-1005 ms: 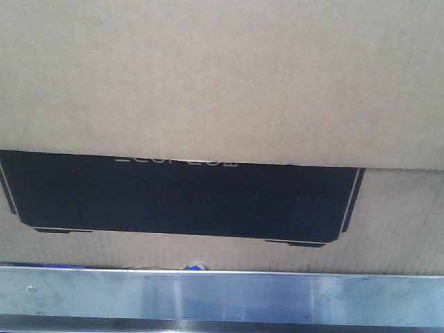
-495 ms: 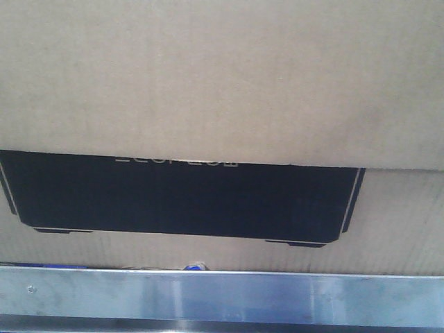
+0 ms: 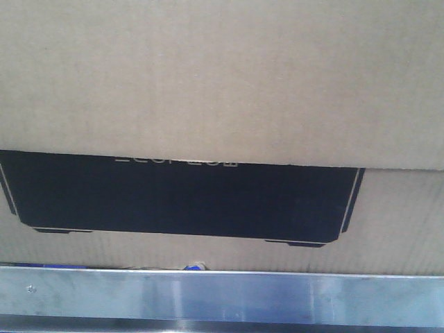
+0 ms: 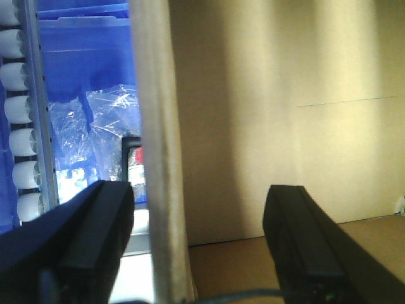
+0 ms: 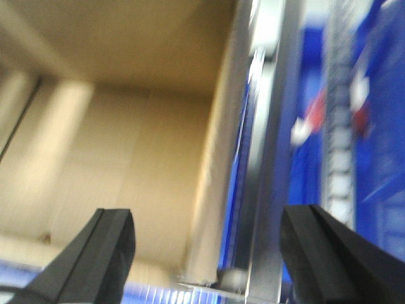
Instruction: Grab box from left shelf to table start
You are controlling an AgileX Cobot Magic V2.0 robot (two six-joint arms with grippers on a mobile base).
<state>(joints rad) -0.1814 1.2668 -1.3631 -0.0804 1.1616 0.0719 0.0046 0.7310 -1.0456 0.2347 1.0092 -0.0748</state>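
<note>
The tan cardboard box (image 3: 222, 76) fills the front view, its black printed panel (image 3: 180, 198) facing me above the shelf's steel front rail (image 3: 222, 295). My left gripper (image 4: 199, 244) is open with its jaws astride the box's left wall edge (image 4: 158, 152), one finger outside and one inside the box (image 4: 285, 114). My right gripper (image 5: 205, 256) is open with its jaws astride the box's right wall edge (image 5: 212, 183), one finger inside the box (image 5: 114, 133). The table is out of view.
Blue bins (image 4: 82, 76) with clear plastic bags and white rollers (image 4: 16, 126) lie left of the box. A metal track (image 5: 272, 126) and blue bins (image 5: 373, 126) lie right of it.
</note>
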